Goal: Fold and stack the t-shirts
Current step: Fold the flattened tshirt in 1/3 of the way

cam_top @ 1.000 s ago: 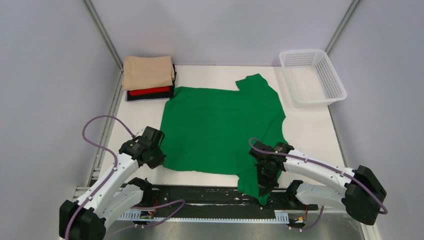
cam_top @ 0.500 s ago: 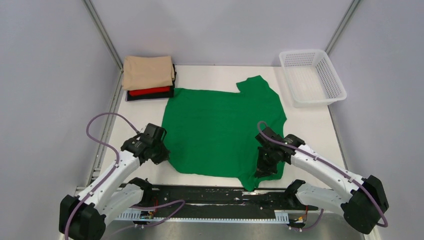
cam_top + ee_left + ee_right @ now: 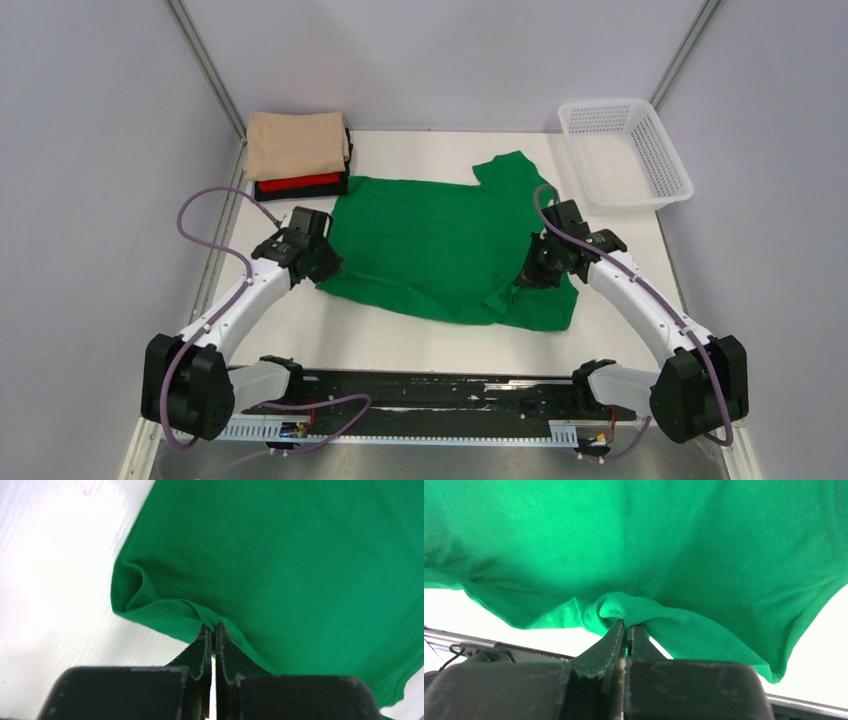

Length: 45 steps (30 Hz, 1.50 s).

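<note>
The bright green t-shirt [image 3: 440, 240] lies mid-table with its near part folded back over itself. My left gripper [image 3: 322, 268] is shut on the shirt's left near edge; the pinched fold shows in the left wrist view [image 3: 213, 626]. My right gripper [image 3: 528, 276] is shut on the shirt's right near edge, a bunched fold in the right wrist view [image 3: 626, 624]. At the back left stands a stack of folded shirts: beige [image 3: 296, 144] on top, red [image 3: 300, 182] under it, black [image 3: 300, 192] at the bottom.
A white mesh basket [image 3: 624, 152] stands at the back right corner. A black rail [image 3: 430, 392] runs along the table's near edge. Metal frame posts rise at the back corners.
Both grippers have carried the shirt's near edge away from the table's front, towards the back, folding the lower part over the upper. The hanging sleeve has come up onto the table.
</note>
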### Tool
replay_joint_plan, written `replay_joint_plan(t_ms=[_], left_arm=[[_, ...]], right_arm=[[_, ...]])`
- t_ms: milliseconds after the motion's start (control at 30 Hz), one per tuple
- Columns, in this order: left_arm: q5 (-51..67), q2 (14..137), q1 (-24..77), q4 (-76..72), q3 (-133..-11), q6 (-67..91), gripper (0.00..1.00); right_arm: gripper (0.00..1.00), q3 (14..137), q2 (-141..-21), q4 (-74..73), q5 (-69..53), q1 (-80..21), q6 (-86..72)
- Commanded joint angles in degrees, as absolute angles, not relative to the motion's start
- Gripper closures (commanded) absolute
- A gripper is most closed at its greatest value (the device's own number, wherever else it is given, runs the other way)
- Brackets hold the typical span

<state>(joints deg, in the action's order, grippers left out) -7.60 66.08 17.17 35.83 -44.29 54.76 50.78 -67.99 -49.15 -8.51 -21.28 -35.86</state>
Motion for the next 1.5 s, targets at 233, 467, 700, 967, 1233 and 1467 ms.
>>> replay_joint_plan(t_ms=[233, 467, 700, 967, 1233, 1467], left_arm=[[-10.5, 70.3, 12.3, 30.1, -50.9, 49.8, 1.00], [-9.9, 73.8, 11.3, 27.9, -52.3, 49.3, 1.00], [-10.4, 78.9, 10.2, 25.6, -54.0, 48.3, 0.97], [-11.8, 89.7, 7.8, 19.9, -58.8, 47.2, 0.80], [-10.2, 97.9, 5.5, 29.4, -75.1, 43.9, 0.01], [-1.0, 86.9, 5.7, 25.4, -67.4, 41.6, 0.00]], right_arm=[[1.00, 59.1, -72.4, -42.3, -10.4, -12.9, -27.2], [1.00, 64.1, -77.1, -40.7, -10.7, -11.1, -23.6], [1.00, 66.9, -83.5, -38.9, -10.8, -9.1, -23.0], [0.93, 77.1, -98.8, -35.7, -8.7, -7.6, -24.0], [0.03, 87.7, -103.2, -39.7, -4.8, -6.1, -23.9], [0.00, 68.2, -89.2, -31.7, -14.9, -7.3, -26.4]])
